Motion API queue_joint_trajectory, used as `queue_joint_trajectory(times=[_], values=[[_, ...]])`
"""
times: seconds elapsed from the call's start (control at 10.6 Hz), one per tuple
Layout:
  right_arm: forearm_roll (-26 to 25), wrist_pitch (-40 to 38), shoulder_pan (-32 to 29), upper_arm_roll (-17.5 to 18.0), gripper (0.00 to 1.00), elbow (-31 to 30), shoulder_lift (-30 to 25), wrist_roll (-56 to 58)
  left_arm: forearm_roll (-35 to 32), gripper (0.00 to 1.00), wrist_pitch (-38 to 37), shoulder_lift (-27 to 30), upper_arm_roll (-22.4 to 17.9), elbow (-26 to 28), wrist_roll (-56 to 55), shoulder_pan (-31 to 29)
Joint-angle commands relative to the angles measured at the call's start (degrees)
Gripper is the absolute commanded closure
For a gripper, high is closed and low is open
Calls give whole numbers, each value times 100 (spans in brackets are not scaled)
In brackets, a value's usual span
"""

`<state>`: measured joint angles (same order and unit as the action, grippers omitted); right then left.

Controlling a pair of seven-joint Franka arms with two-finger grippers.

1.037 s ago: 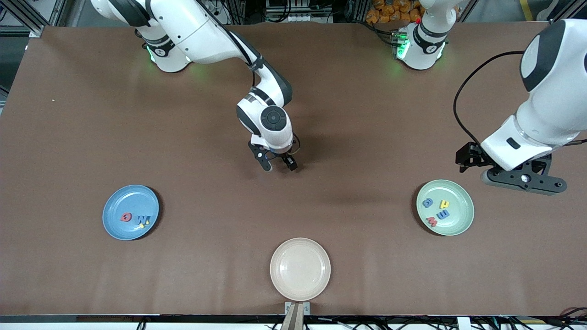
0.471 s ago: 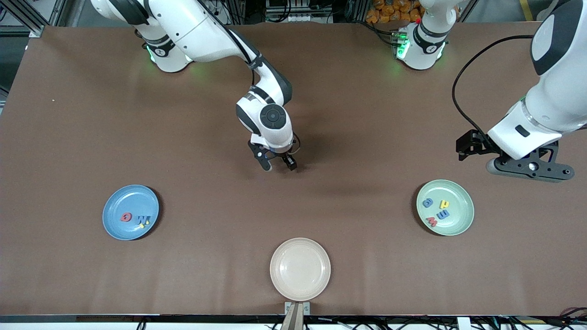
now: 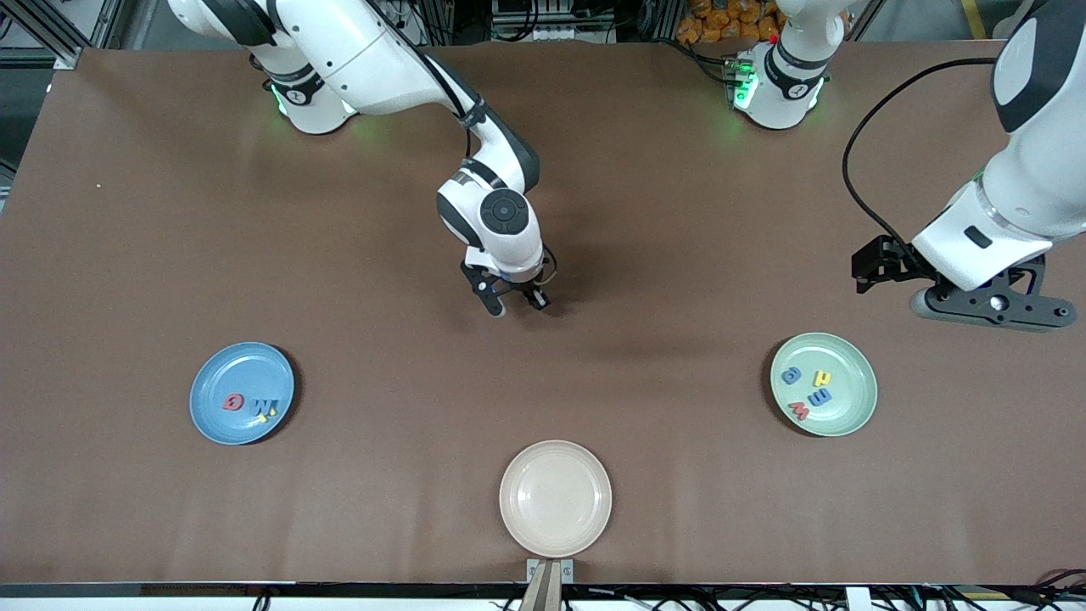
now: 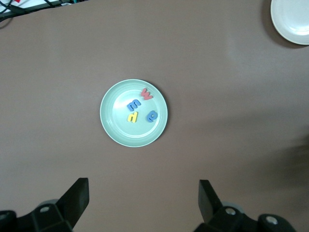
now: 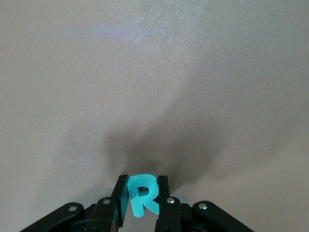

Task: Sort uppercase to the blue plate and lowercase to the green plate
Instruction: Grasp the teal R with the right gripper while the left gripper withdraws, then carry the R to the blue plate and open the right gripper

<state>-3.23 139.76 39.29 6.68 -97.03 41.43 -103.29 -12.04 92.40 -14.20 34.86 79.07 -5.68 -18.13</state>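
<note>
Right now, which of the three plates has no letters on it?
The beige plate, the one nearest the front camera. The blue plate and the green plate both hold coloured foam letters, but it is bare inside.

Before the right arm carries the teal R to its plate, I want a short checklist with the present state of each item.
1. Right gripper shut on teal R: ok.
2. R lifted off the table: cannot tell.
3. Blue plate has bare room beside its letters: ok.
4. Left gripper open, waiting above the table by the green plate, out of the way: ok.
5. Green plate holds lowercase only, yellow h, red w: ok.
6. Beige plate holds no letters: ok.
</note>
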Motion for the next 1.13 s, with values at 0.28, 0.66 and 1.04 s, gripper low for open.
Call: queue_joint_trajectory(times=[0.28, 0.66, 1.04], values=[[-108, -571, -709, -9, 100, -1, -609, 1297, 536, 0, -160, 400, -6, 21, -29, -366], [-107, -1783, -1948, -140, 100, 790, -672, 3861, 518, 0, -187, 426, -6, 30, -20, -366], [-396, -1856, -2733, -1025, 100, 870, -628, 6885, 509, 0, -335, 637, -41, 30, 41, -305]])
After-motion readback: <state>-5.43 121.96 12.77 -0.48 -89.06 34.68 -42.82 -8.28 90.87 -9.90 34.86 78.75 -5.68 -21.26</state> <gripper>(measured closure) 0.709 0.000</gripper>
